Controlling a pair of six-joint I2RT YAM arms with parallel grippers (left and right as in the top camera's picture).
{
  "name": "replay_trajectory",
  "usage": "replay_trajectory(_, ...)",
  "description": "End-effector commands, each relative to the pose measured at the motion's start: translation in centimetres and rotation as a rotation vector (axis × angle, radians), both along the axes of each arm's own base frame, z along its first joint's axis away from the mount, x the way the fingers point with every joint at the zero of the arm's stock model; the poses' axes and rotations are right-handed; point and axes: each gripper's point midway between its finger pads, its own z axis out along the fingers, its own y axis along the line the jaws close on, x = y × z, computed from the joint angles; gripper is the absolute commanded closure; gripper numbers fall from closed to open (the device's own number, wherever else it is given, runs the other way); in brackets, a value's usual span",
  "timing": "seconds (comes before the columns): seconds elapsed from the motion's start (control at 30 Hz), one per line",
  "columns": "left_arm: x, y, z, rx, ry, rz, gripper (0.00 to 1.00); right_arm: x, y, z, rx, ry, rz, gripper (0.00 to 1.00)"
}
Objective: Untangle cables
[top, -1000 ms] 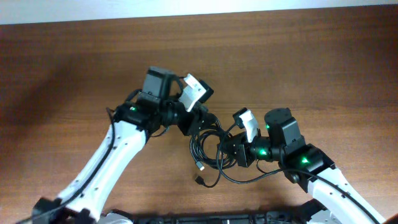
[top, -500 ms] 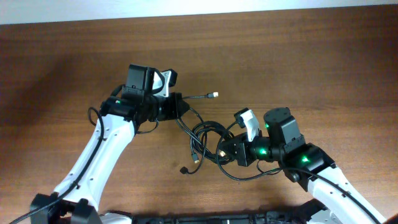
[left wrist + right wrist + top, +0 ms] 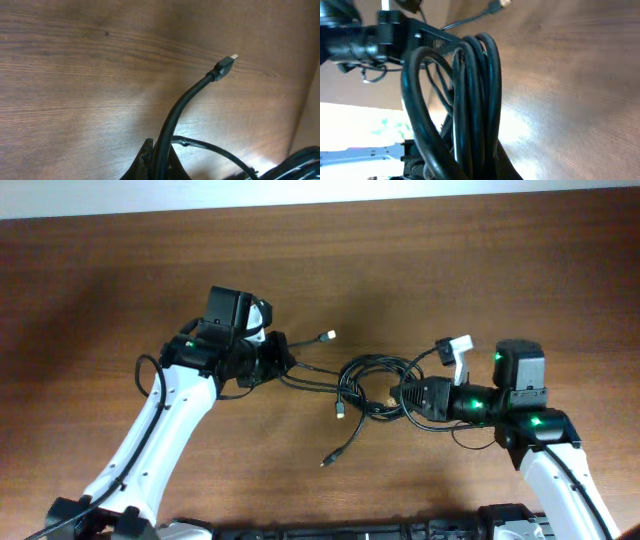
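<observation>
- The left hand is clenched on one strand of the cables. In its wrist view that strand rises from between the fingers and ends in a metal-tipped plug.
- The right hand grasps the looped bundle. Its wrist view shows several turns packed side by side.
- The cables sit over the middle of the desk, strung between the two hands.
- Two loose ends trail toward the near edge, one just beside the loop and one farther out.
</observation>
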Motion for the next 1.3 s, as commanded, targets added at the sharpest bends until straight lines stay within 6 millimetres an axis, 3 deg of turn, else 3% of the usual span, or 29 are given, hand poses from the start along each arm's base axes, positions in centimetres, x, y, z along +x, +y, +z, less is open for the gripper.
replay_trajectory(0.0,2.2,4.9,0.4,0.216,-0.098,0.121,1.0,1.6,-1.1,1.2,0.004,-0.112,-0.035,0.96)
replay_trajectory(0.13,2.5,6.9,-0.2,0.357,-0.125,0.173,1.0,2.5,-0.7,3.3,0.029,-0.256,-0.002,0.96)
replay_trajectory(0.23,2.8,10.4,-0.7,0.464,-0.11,0.431,1.0,2.6,-0.6,3.8,0.037,-0.282,0.009,0.96)
replay_trajectory(0.33,2.9,10.8,-0.6,0.405,-0.079,0.615,1.0,2.6,-0.6,3.7,0.038,-0.281,0.009,0.96)
replay_trajectory(0.37,2.9,11.8,-0.5,0.441,-0.089,0.66,1.0,2.5,-0.6,3.7,0.039,-0.279,0.01,0.96)
replay_trajectory(0.47,1.5,17.6,0.8,0.645,-0.14,0.957,1.0,2.3,-0.6,3.5,0.046,-0.25,0.01,0.96)
replay_trajectory(0.53,1.3,18.7,0.5,0.589,-0.103,1.065,1.0,2.0,-0.4,3.5,0.061,-0.225,0.016,0.96)
replay_trajectory(0.63,1.2,16.5,-0.7,0.468,-0.013,1.008,1.0,1.9,-0.4,3.5,0.065,-0.225,0.021,0.96)
replay_trajectory(0.7,0.9,13.2,-1.7,0.35,0.077,0.849,1.0,1.9,-0.4,3.5,0.065,-0.225,0.021,0.96)
replay_trajectory(0.8,0.5,9.7,-1.9,0.262,0.116,0.665,0.85,1.9,-0.4,3.6,0.065,-0.228,0.022,0.96)
replay_trajectory(0.83,0.7,8.2,-1.7,0.243,0.094,0.563,0.69,1.9,-0.4,3.6,0.066,-0.228,0.022,0.96)
replay_trajectory(0.87,1.6,6.3,-1.1,0.246,-0.003,0.366,0.41,1.9,-0.4,3.6,0.068,-0.228,0.025,0.96)
replay_trajectory(0.9,2.6,3.6,-0.1,0.273,-0.183,0.033,0.05,1.9,-0.4,3.6,0.067,-0.231,0.027,0.96)
replay_trajectory(0.93,2.7,2.5,0.2,0.28,-0.248,-0.097,0.01,1.8,-0.3,3.6,0.067,-0.239,0.033,0.96)
replay_trajectory(1.03,3.2,1.2,1.0,0.263,-0.334,-0.206,0.01,-0.1,0.6,5.0,0.123,-0.371,0.18,0.96)
replay_trajectory(1.17,4.0,0.2,1.9,0.211,-0.381,-0.209,0.01,-0.1,0.6,5.1,0.123,-0.384,0.185,0.96)
replay_trajectory(1.27,3.9,0.1,1.9,0.139,-0.296,-0.056,0.01,1.0,0.2,4.3,0.067,-0.369,0.126,0.96)
